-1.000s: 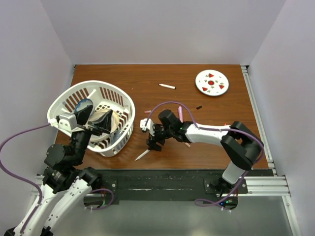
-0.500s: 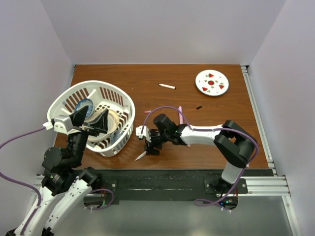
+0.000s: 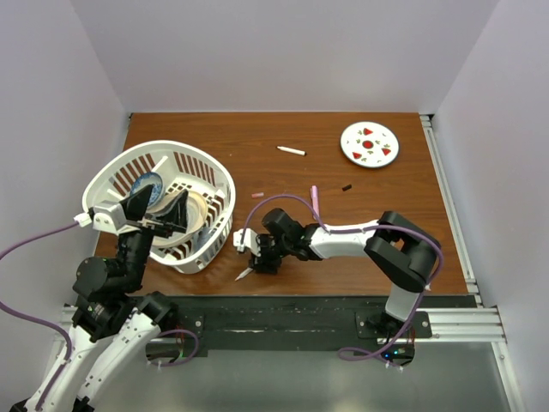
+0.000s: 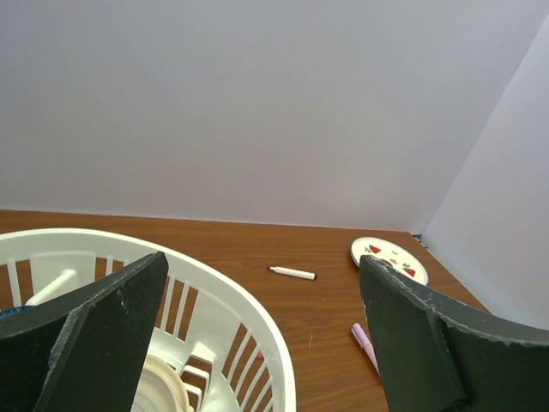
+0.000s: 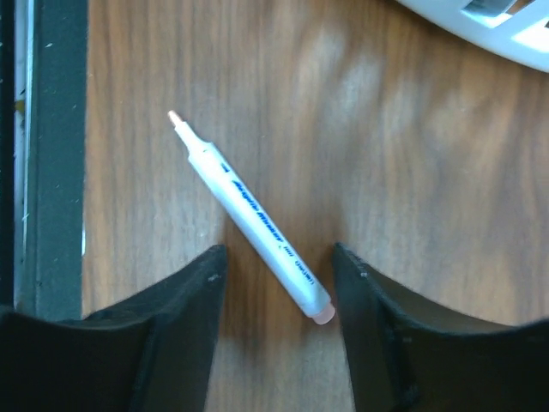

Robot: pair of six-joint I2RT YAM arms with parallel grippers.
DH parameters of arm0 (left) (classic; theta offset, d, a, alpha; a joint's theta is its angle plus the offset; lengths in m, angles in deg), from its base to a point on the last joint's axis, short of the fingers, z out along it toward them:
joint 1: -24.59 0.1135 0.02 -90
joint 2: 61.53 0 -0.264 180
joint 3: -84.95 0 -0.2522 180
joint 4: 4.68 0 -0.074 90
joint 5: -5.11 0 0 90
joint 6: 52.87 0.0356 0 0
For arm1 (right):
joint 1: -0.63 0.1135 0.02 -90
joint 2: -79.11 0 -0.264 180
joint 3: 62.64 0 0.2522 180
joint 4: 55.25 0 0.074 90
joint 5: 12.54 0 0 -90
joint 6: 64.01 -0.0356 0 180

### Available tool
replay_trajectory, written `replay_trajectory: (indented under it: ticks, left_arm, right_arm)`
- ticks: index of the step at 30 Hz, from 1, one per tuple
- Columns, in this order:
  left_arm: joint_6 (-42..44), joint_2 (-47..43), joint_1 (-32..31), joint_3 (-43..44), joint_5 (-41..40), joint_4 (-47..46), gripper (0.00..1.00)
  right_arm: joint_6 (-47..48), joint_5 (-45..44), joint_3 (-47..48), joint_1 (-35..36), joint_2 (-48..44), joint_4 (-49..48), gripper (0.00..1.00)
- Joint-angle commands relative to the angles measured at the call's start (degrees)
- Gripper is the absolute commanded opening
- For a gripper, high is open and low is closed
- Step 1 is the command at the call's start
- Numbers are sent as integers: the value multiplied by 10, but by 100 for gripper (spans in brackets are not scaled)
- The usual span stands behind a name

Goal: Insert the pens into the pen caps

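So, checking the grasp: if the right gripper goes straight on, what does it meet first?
Probably the thin white pen lying between the fingers of the right gripper, on the brown wooden table; depth unclear.

White pen (image 3: 244,275) largely hidden under the right gripper (image 3: 256,263) from above, basket (image 5: 506,26) cut off at the right wrist view's corner, lilac pen (image 4: 362,340) and plate (image 4: 386,253) partly behind a finger (image 4: 420,343) of the left gripper (image 4: 262,275), pink speck (image 3: 257,195) and black speck (image 3: 346,186), possibly caps, too small to tell.

White pen (image 5: 257,221) with peach tip, white basket (image 3: 163,144), red-spotted white plate (image 3: 347,144), brown table (image 3: 257,137).
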Motion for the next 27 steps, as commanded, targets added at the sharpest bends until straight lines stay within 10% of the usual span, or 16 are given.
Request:
replay_trajectory:
  ticks: [1, 5, 8, 27]
  left_arm:
    - [9, -8, 2, -5, -13, -30, 98]
    - [8, -12, 2, -6, -21, -29, 98]
    - [9, -14, 2, -7, -24, -29, 98]
    - [-101, 130, 2, 49, 68, 38, 93]
  right_arm:
    - [-15, -64, -15, 2, -5, -11, 46]
    - [-57, -117, -25, 3, -21, -12, 9]
    - [-109, -143, -38, 2, -38, -7, 0]
    - [-476, -324, -196, 3, -221, -10, 0]
